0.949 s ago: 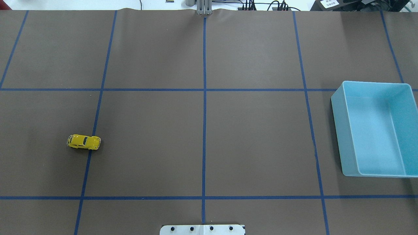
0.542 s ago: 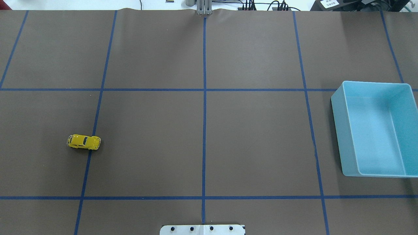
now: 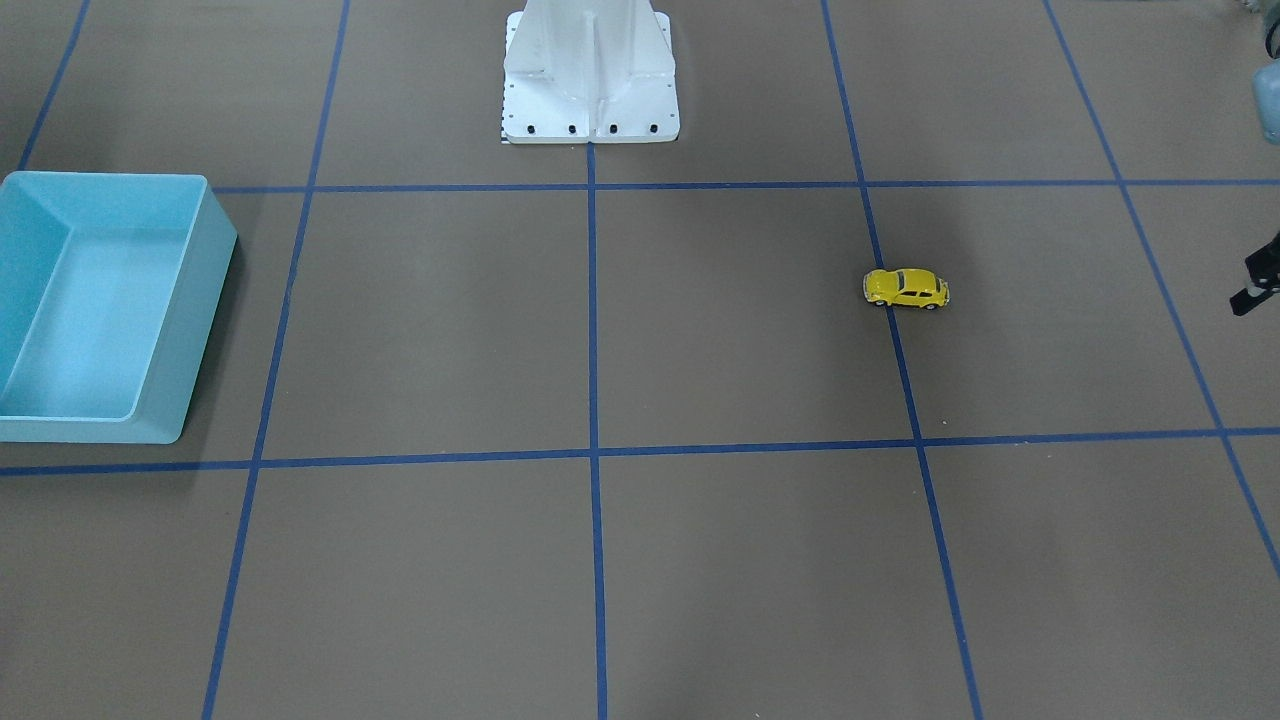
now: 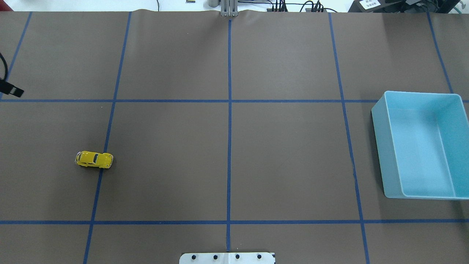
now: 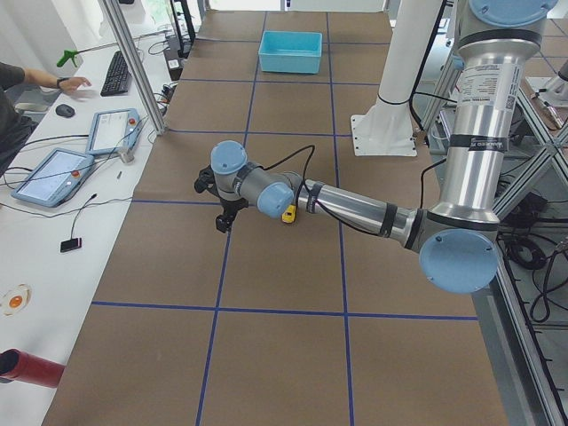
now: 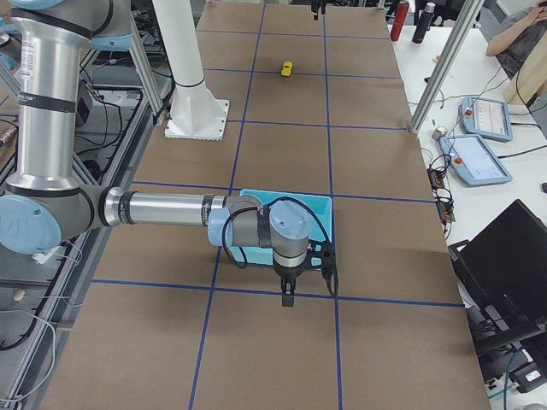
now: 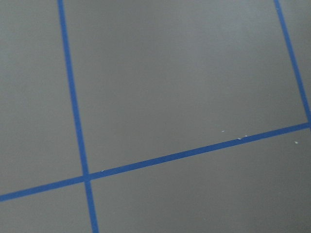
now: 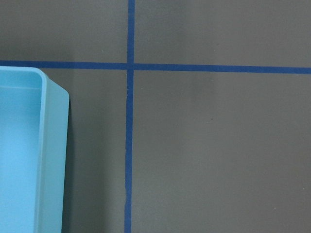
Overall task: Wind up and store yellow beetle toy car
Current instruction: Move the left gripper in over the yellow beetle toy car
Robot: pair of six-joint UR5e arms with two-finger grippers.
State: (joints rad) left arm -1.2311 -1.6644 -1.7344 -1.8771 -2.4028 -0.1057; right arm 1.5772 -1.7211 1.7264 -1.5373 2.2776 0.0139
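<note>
While the yellow beetle toy car (image 4: 93, 160) sits on a blue tape line (image 4: 107, 141), the left gripper (image 5: 223, 222) is cropped at the overhead view's edge. Whether it or the right gripper (image 6: 308, 286) is spread cannot be told.

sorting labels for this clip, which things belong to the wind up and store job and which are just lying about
Job: yellow beetle toy car; light blue bin, likely the storage spot.
Lying about: keyboard; mouse; teach pendant.
</note>
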